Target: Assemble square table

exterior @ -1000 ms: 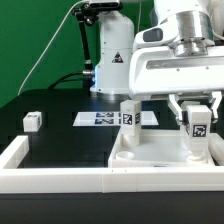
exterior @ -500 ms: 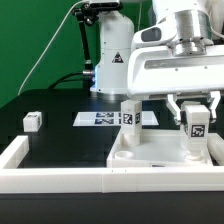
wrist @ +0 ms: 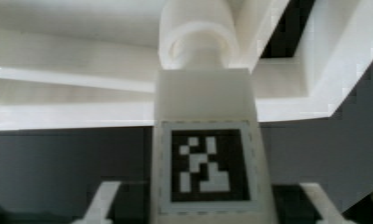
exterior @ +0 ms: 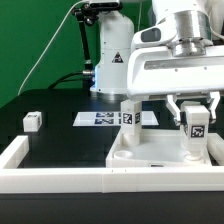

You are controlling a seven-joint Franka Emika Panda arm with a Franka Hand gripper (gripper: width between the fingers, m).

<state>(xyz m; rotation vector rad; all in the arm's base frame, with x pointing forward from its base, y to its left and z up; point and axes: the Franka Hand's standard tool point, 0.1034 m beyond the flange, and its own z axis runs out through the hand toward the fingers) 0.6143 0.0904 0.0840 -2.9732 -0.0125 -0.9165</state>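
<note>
A: At the corner of the square tabletop (exterior: 150, 152) on the exterior view's right, a leg (exterior: 197, 135) is stood upright, clasped by the gripper (exterior: 196, 115). Confirmed?

B: Confirmed. One finger is seen on each side of the leg. In the wrist view the fingers (wrist: 105, 201) flank it low down, and the tag is turned to the camera. The grasp is judged closed on the leg, not released.

A: Step in hand?

B: Judged to be seating or screwing the leg into the corner socket. The socket is hidden by the leg and the raised edge, so contact cannot be told.

A: How is it done well?

B: The leg should be held vertical, centred over the socket and pressed lightly while turned. Jamming is risked if it is tilted. The slab could be dragged by the twist. It lies just behind the border wall (exterior: 50, 168); whether they touch cannot be told.

A: Other parts?

B: A second leg (exterior: 128, 113) is stood at the tabletop's corner on the exterior view's left, well apart from the gripper. A loose leg (exterior: 33, 120) is seen on the black table (exterior: 60, 135), far toward the exterior view's left. The marker board (exterior: 100, 118) is laid behind the tabletop.
</note>
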